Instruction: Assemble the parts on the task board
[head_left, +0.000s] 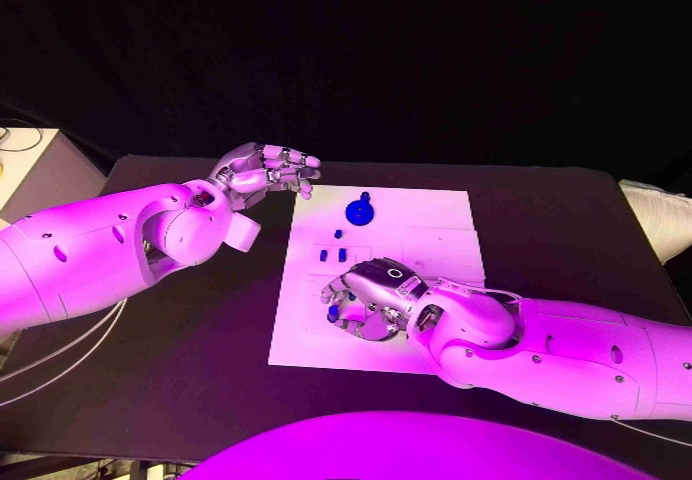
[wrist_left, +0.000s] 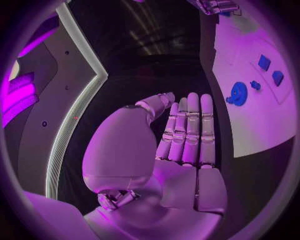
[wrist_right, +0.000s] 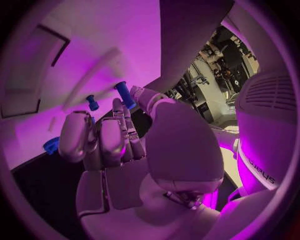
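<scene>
On the counter, the task board is being partly hidden by the right robot hand, letting go of a blue peg; the left robot hand is being held released beside a blue gear.

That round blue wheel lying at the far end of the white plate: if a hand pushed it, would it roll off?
Probably not: the blue wheel lies flat on the task board, so it would likely slide. Its toothed-looking rim suggests stiff plastic, probably light. Set on edge, it might roll.
</scene>
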